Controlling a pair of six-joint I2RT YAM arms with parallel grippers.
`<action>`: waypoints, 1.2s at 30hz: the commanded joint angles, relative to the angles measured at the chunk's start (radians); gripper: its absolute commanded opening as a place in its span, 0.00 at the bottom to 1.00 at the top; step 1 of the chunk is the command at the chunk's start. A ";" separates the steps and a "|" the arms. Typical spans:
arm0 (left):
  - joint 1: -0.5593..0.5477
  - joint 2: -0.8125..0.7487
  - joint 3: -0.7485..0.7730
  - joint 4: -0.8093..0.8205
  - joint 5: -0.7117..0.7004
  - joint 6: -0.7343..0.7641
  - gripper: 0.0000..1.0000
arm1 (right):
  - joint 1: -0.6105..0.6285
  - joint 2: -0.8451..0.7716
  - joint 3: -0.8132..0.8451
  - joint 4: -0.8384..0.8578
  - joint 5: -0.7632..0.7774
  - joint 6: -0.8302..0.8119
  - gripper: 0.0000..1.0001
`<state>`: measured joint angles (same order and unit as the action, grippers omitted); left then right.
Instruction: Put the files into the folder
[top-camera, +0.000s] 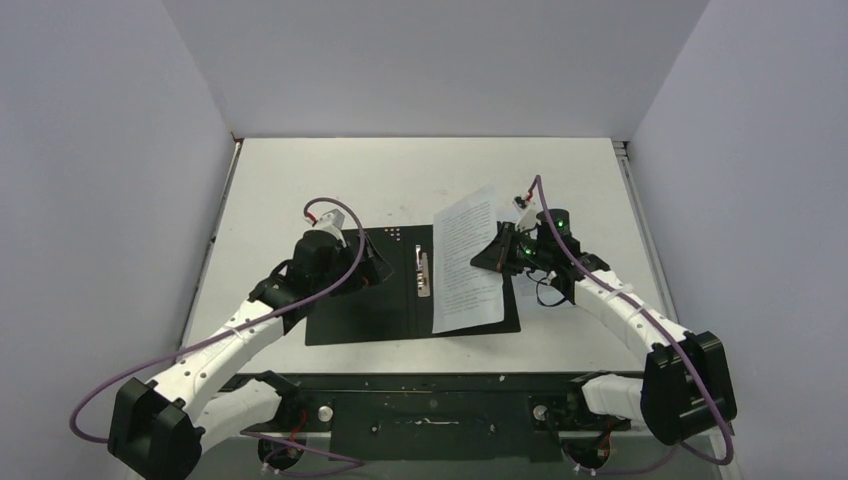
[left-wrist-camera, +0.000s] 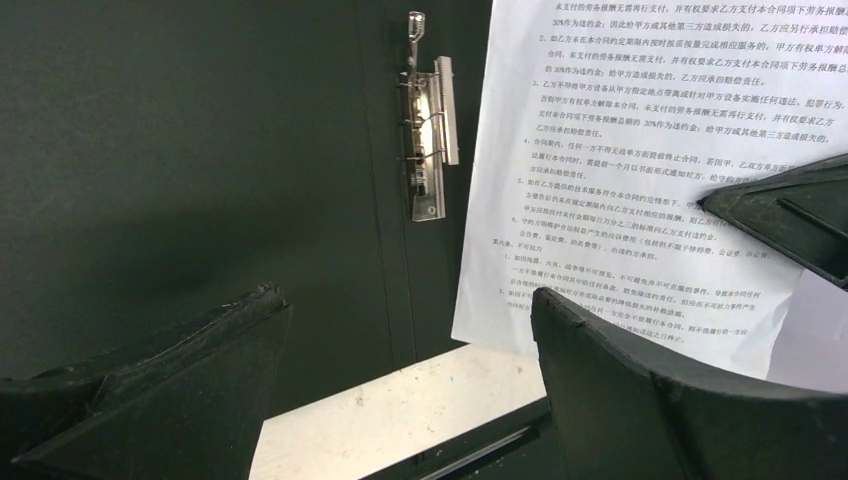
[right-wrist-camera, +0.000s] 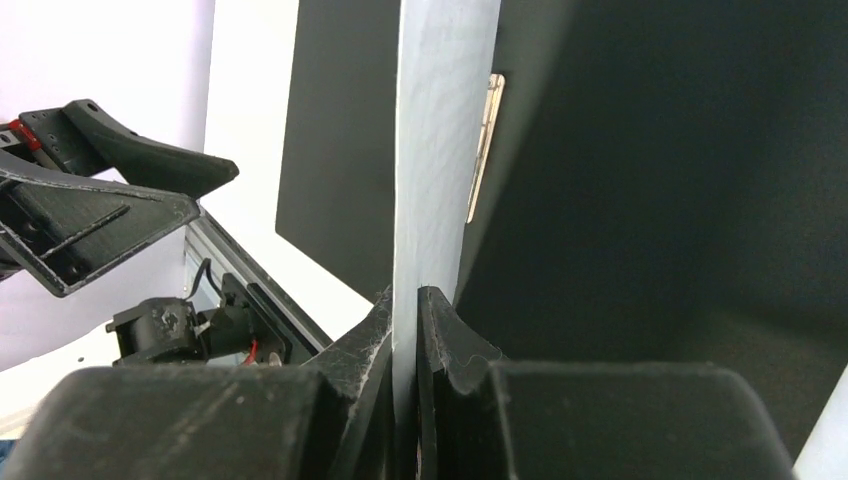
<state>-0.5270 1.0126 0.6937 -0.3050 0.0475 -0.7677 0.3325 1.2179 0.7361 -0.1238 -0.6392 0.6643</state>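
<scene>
Files (top-camera: 468, 262) pinched in right fingers (right-wrist-camera: 445, 335) over open folder (top-camera: 360, 312)

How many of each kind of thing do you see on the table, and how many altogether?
Folder: 1
Printed paper: 2 showing
Metal clip: 1
Robot claws: 2, left claw, right claw
Total: 6

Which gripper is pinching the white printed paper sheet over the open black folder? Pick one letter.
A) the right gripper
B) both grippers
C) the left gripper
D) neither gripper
A: the right gripper is closed on the edge of the white printed paper sheet, while the left gripper is open over the open black folder.
</scene>
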 joint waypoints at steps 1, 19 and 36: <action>0.002 0.018 -0.019 0.067 -0.040 -0.009 0.90 | -0.021 0.024 -0.022 0.171 -0.054 0.048 0.05; 0.002 0.037 -0.041 0.115 -0.020 -0.001 0.90 | -0.039 0.134 -0.053 0.273 -0.100 0.046 0.05; 0.001 0.034 -0.043 0.120 -0.005 0.005 0.90 | -0.025 0.262 0.060 0.132 -0.114 -0.142 0.05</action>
<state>-0.5274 1.0515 0.6472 -0.2344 0.0315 -0.7734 0.2962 1.4673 0.7208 0.0399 -0.7563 0.6178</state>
